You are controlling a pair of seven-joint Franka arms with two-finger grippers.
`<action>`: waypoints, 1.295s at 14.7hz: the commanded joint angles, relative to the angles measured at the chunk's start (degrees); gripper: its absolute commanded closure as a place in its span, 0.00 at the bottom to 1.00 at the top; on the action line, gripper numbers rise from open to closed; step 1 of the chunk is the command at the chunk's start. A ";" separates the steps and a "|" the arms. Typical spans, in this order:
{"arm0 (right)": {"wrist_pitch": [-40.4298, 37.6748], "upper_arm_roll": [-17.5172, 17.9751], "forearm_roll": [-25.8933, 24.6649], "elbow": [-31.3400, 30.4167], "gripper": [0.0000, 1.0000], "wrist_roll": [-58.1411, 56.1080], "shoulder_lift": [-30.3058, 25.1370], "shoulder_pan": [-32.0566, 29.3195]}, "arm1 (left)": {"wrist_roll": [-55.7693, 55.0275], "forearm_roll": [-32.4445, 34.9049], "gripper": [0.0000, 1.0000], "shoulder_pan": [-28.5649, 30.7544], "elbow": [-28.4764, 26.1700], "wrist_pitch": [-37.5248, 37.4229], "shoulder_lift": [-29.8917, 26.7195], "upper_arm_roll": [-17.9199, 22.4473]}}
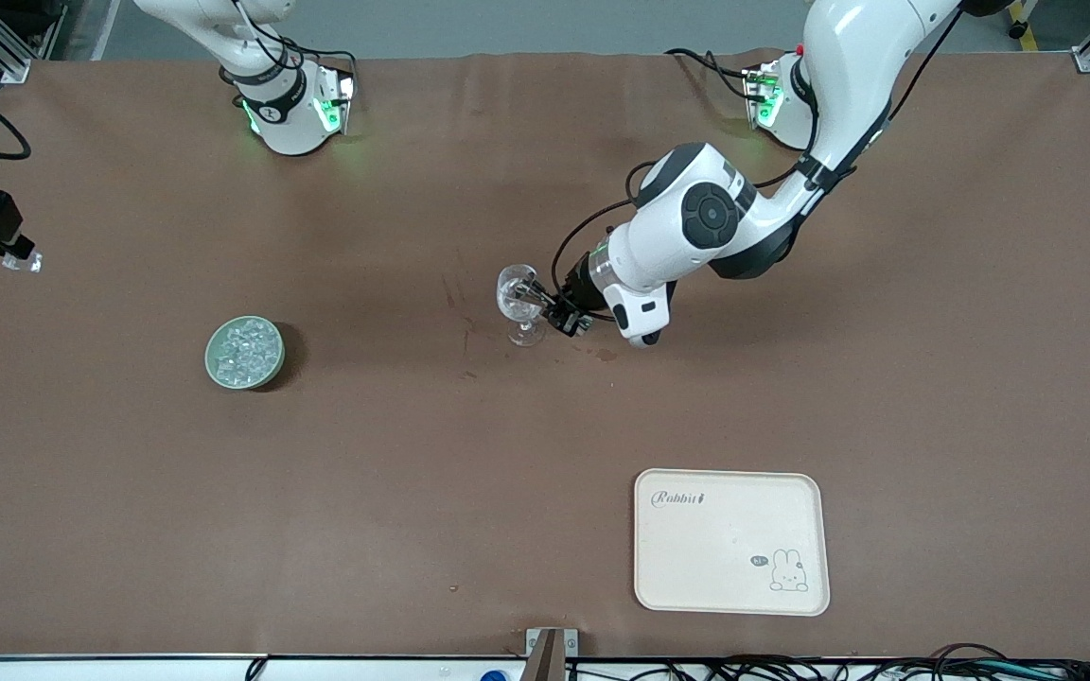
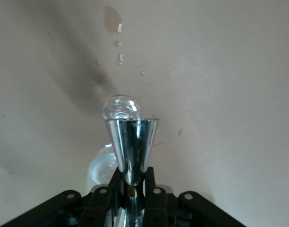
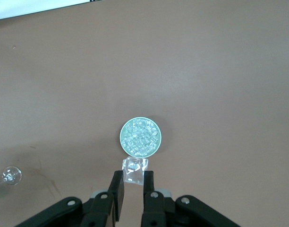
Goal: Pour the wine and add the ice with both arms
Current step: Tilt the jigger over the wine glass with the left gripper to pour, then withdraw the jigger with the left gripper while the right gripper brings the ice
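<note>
Front view: the stemmed glass [image 1: 518, 301] was stood upright mid-table, stem clamped by the left gripper [image 1: 550, 312]. One ice cube [image 3: 134, 170] was pinched by the right gripper [image 3: 132, 187], raised above the ice bowl [image 1: 244, 353]; bare table [image 1: 413, 492] was seen all round.

1. The table [image 1: 413, 473] is covered in plain brown, with a few darker stains near the clear stemmed glass [image 1: 518, 301].
2. The bowl [image 1: 244, 353] is pale green and holds clear, whitish ice [image 1: 247, 348].
3. The tray [image 1: 730, 541] is cream, printed with grey "Rabbit" lettering and a line-drawn rabbit.
4. The arms [image 1: 696, 227] are white with black joint caps; their bases glow green.
</note>
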 commanded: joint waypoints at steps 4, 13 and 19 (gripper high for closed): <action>-0.59 0.69 0.12 0.48 0.95 -0.10 0.13 -0.70 | 8.43 -12.28 1.00 0.75 0.34 -7.23 -3.44 -0.17; -0.06 1.13 0.21 0.39 0.95 7.79 0.74 6.76 | 32.44 -41.92 1.00 0.49 -0.19 -23.66 -11.52 18.36; 5.82 1.13 -0.58 0.65 0.96 27.90 5.65 20.81 | 44.31 -52.92 1.00 0.49 -0.28 -37.03 -12.41 34.27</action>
